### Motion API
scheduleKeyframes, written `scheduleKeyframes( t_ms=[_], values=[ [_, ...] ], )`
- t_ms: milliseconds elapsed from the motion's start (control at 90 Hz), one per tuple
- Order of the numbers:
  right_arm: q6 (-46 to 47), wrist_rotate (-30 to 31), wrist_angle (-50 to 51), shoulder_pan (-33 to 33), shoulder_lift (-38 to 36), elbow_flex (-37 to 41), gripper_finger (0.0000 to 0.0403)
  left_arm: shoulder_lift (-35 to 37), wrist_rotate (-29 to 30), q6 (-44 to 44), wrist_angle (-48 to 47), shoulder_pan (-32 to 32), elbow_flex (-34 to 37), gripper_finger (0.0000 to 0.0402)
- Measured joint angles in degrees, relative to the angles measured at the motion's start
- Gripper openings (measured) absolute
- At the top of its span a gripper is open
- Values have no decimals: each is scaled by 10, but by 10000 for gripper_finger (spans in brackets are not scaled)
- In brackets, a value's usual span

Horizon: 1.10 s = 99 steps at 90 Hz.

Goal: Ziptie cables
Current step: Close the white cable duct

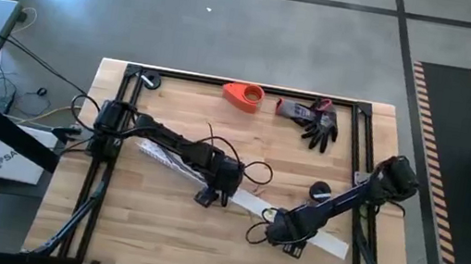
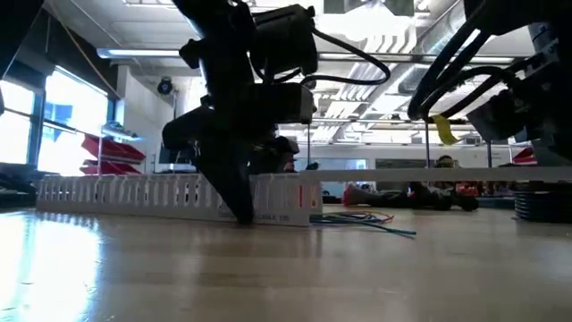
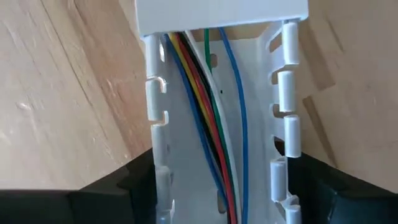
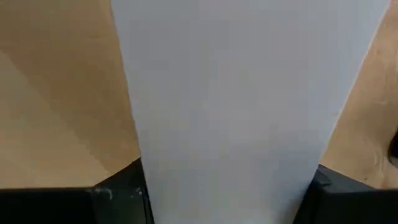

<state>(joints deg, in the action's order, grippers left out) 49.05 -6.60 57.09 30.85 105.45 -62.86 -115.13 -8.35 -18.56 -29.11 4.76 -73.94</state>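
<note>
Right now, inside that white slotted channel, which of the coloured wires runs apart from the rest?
The blue wire nearest the right-hand teeth of the channel in the left wrist view; the red, yellow, black, green and other blue wires lie bunched together.

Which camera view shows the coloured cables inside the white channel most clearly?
The left wrist view: the cables run lengthwise inside the white slotted channel, each colour distinct. The low view shows only cable ends lying on the table past the channel's end. The high view shows the channel, cables unclear; the right wrist view shows only a white strip.
</note>
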Motion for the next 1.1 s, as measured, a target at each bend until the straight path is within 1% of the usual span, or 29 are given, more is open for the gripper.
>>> scheduleKeyframes(
  t_ms=[156,211,356,478,667,878,978,1100],
  values=[
    [-2,1,-3,0,0,-1,195,-1,-67,34,5,-21,-1,252],
    [-3,0,-2,0,0,-1,195,-1,-74,50,5,-25,-1,256],
    [-12,-5,-3,0,0,-1,195,-1,-74,53,11,-24,-1,258],
    [-17,-6,-9,-3,0,-1,195,-1,-53,42,41,-9,0,259],
    [-22,-5,-50,-17,0,-1,195,-1,0,47,66,12,-1,259],
    [-17,-6,-67,-27,0,-1,195,0,22,57,64,18,-1,259],
    [-15,-6,-66,-27,0,-1,195,11,32,53,47,17,-1,259],
    [-13,-5,-66,-27,0,-1,195,42,88,35,20,28,-1,259]
  ],
)
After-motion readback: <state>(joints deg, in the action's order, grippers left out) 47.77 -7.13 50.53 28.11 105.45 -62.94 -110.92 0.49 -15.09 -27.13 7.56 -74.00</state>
